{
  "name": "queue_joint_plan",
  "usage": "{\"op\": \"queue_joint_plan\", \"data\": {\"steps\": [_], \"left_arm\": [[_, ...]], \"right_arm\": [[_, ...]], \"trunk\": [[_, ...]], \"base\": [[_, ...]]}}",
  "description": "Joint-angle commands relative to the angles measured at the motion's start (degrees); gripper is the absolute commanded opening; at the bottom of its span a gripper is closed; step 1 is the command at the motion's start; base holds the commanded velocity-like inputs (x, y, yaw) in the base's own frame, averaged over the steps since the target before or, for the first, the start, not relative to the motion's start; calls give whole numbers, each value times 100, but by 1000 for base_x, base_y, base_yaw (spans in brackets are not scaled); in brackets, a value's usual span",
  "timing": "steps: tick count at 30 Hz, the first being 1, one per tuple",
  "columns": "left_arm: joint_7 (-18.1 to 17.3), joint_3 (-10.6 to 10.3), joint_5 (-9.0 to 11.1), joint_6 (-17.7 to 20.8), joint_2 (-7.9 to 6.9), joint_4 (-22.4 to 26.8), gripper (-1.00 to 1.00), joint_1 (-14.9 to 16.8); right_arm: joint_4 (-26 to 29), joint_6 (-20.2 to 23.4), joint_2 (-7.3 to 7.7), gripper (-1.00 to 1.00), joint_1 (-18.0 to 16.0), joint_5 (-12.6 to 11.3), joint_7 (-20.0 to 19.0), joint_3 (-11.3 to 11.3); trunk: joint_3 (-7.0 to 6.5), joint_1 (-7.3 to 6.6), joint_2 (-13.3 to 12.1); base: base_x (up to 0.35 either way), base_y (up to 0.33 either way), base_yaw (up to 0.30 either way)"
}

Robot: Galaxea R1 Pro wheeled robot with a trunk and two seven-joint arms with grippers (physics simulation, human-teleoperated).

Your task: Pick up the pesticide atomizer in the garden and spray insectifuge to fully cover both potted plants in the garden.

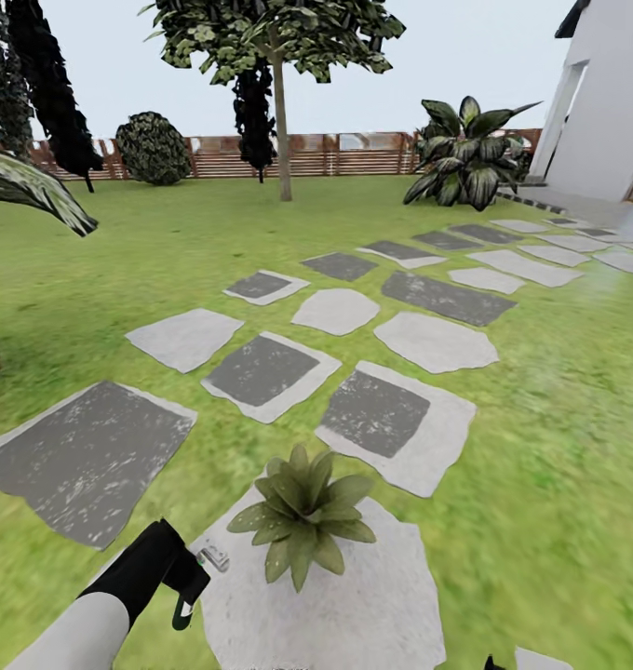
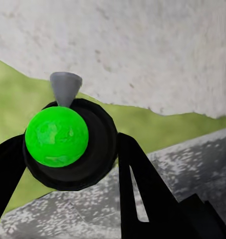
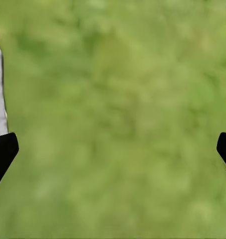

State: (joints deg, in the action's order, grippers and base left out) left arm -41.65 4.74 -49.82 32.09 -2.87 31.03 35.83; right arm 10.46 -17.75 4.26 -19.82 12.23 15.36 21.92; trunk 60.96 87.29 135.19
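Pesticide atomizer (image 2: pixel 68 144) clamped in left gripper (image 1: pixel 188 582), nozzle at 9 o'clock of potted plant (image 1: pixel 303 512), just beside leaves on pale stone slab (image 1: pixel 382 605). Aim nozzle across rosette, sweep w/ steady wrist. Right gripper (image 3: pixel 113 144) fingers apart over grass.

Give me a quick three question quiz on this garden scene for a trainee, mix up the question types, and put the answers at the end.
1. True or false: the potted plant near the left arm stands directly on lawn.
2. What is the left gripper closed around? A) a plant leaf B) the pesticide atomizer C) nothing
3. Fill in: over the grass, the right gripper is ____.

Key
1. False: it stands on a pale stepping stone.
2. B
3. open
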Motion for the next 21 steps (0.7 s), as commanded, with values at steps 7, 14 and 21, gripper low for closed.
{"op": "queue_joint_plan", "data": {"steps": [7, 14, 21], "left_arm": [[-45, 36, -45, 25, 2, 16, -100, 3], [-45, 32, -40, 26, 8, 17, -100, 3], [-45, 30, -37, 33, 15, 17, -100, 7]], "right_arm": [[-9, -18, -4, 100, -4, 60, 11, 41], [-9, -18, -4, 100, -4, 60, 11, 41], [0, -18, -21, 100, -4, 60, 2, 41]], "trunk": [[38, -1, 2], [64, -1, 2], [69, -1, 2]], "base": [[0, -278, 234], [5, -279, 247], [49, -279, 46]]}}
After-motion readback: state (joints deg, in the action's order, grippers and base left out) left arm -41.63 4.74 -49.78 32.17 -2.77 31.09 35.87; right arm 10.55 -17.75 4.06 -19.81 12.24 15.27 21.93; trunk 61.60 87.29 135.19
